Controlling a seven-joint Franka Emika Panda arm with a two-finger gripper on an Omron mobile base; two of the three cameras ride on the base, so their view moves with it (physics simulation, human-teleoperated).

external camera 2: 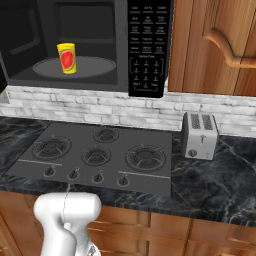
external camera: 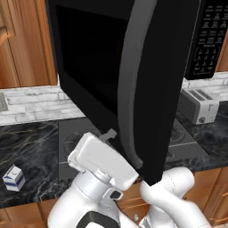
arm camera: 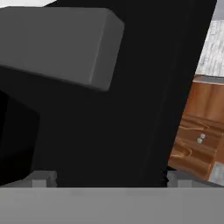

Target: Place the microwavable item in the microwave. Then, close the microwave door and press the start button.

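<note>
The yellow cup (external camera 2: 66, 58), the microwavable item, stands upright on the round turntable (external camera 2: 92, 66) inside the black microwave (external camera 2: 120, 45). The microwave door (external camera: 89, 58) is swung wide open over the stove, its long curved grey handle (external camera: 133, 80) facing me. My gripper (external camera: 109, 135) is low against the door's outer face, beside the handle's lower end. In the hand view the door (arm camera: 131, 109) is very near, and the handle (arm camera: 57, 43) lies above the open gripper (arm camera: 109, 179). Nothing sits between the fingertips (arm camera: 41, 179).
The keypad panel (external camera 2: 146, 50) is at the microwave's right. A gas stove (external camera 2: 100, 150) sits in the dark marble counter (external camera 2: 225, 180) below. A silver toaster (external camera 2: 200, 135) stands to the stove's right, and a milk carton (external camera: 13, 177) lies at the counter's front left. Wooden cabinets (external camera 2: 215, 45) flank the microwave.
</note>
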